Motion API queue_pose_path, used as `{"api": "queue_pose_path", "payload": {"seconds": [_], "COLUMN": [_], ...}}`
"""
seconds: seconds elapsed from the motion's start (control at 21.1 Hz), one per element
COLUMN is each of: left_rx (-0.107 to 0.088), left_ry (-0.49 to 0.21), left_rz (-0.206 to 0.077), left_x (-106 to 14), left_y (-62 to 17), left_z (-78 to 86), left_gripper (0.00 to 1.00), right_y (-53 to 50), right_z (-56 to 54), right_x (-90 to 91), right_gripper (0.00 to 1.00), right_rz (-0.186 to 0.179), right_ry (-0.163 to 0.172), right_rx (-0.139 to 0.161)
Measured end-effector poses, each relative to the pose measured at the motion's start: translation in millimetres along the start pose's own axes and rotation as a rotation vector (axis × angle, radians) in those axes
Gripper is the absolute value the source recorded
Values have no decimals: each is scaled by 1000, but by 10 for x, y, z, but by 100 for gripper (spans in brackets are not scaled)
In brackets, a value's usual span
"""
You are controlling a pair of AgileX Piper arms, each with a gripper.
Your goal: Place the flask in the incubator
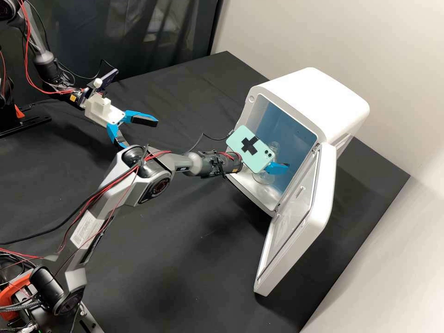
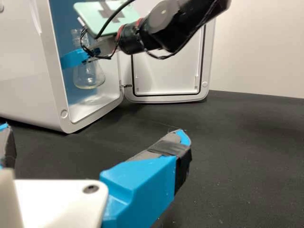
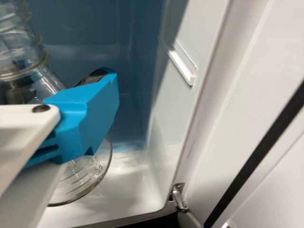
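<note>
A clear glass flask point(image 1: 265, 177) stands upright inside the white incubator point(image 1: 319, 97), whose blue-lit chamber is open at the front. My right gripper point(image 1: 277, 167) is inside the chamber, shut on the flask's body. In the right wrist view one blue finger point(image 3: 90, 107) lies against the flask point(image 3: 80, 175), whose base is at or just above the chamber floor. The left wrist view shows the flask point(image 2: 89, 76) held in the chamber from afar. My left gripper point(image 1: 137, 133) hangs open over the bench at the back left, holding nothing.
The incubator door point(image 1: 296, 217) hangs wide open toward the front, hinged beside the chamber. A teal camera mount point(image 1: 249, 149) sits on the right wrist at the opening. Black bench point(image 1: 185, 259) lies bare in front; its right edge runs behind the incubator.
</note>
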Motion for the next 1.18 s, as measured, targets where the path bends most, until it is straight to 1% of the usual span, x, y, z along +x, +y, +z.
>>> {"api": "queue_pose_path", "payload": {"seconds": [0.05, 0.09, 0.14, 0.19, 0.24, 0.28, 0.33, 0.38, 0.43, 0.47, 0.52, 0.57, 0.71, 0.95, 1.09, 1.13, 1.18], "left_rx": [0, 0, 1, 1, 1, 1, 1, 1, 1, 1, 1, 1, 1, 1, 1, 1, 1], "left_ry": [-2, -4, -7, -7, -7, -7, -7, -7, -7, -7, -7, -7, -7, -7, -7, -7, -7], "left_rz": [-1, -1, -2, -2, -2, -2, -2, -2, -2, -2, -2, -2, -2, -2, -2, -2, -2], "left_x": [2, 4, 6, 6, 6, 6, 6, 6, 6, 6, 6, 6, 6, 6, 6, 6, 6], "left_y": [-1, -2, -4, -4, -4, -4, -4, -4, -4, -4, -4, -4, -4, -4, -4, -4, -4], "left_z": [5, 10, 16, 16, 16, 16, 16, 16, 16, 16, 16, 16, 16, 16, 16, 16, 16], "left_gripper": [100, 100, 100, 100, 100, 100, 100, 100, 100, 100, 100, 100, 100, 100, 100, 100, 100], "right_y": [-12, -39, -58, -86, -107, -161, -235, -293, -328, -322, -327, -317, -333, -330, -337, -335, -321], "right_z": [3, 18, 16, 19, 16, 16, 30, 34, 21, 9, 7, -7, 2, 14, 28, 33, 35], "right_x": [35, 85, 142, 198, 247, 295, 344, 375, 403, 422, 446, 460, 490, 500, 501, 505, 506], "right_gripper": [0, 0, 0, 0, 0, 0, 0, 0, 0, 0, 0, 0, 0, 0, 0, 100, 100], "right_rz": [3, 0, 3, 3, 4, -2, -16, -31, -29, -19, -19, -15, -18, -17, -23, -28, -27], "right_ry": [-5, -21, -36, -53, -71, -90, -108, -117, -122, -129, -134, -132, -143, -149, -149, -146, -145], "right_rx": [-14, -24, -40, -63, -61, -69, -81, -101, -124, -129, -141, -147, -158, -161, -161, -163, -162]}}
